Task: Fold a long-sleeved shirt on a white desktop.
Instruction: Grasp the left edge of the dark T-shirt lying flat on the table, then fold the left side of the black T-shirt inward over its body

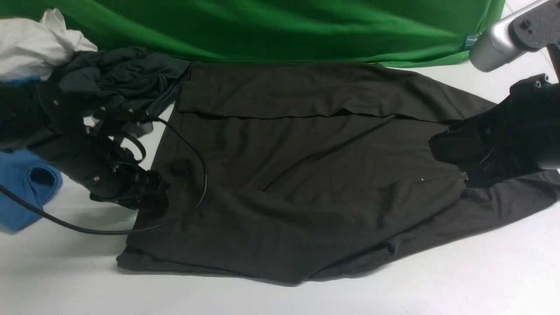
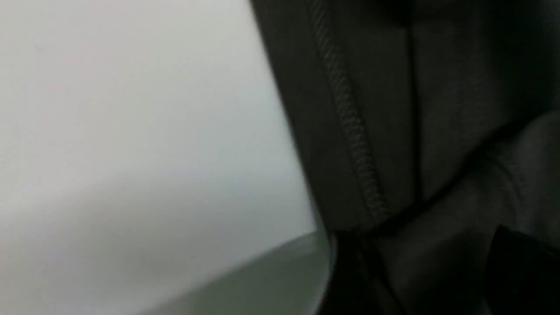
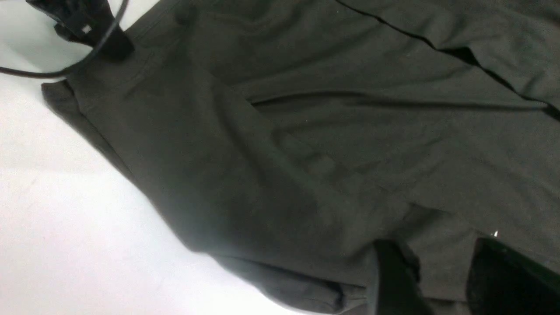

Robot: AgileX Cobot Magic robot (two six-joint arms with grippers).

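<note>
At the left pincer point(image 1: 151, 194): stitched hem of the large dark olive-brown knit long-sleeved shirt point(image 1: 306, 183).
Left jaw gap cannot be told; close view blurred. Right pincer point(image 1: 450, 153) sits at the opposite end, fingers point(image 3: 389, 280) standing apart over flat cloth, nothing clamped. Shirt lies spread on the smooth matte white worktop point(image 1: 437, 288), far strip folded inward; crumpled bright blue garment point(image 1: 22, 188) lies apart, leftward.

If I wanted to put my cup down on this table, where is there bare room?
Bare white desktop runs along the whole near edge, in front of the long-sleeved shirt, from corner to corner. It is crowded at the far left, with the clothes pile, the blue shirt and the left arm's cable.
</note>
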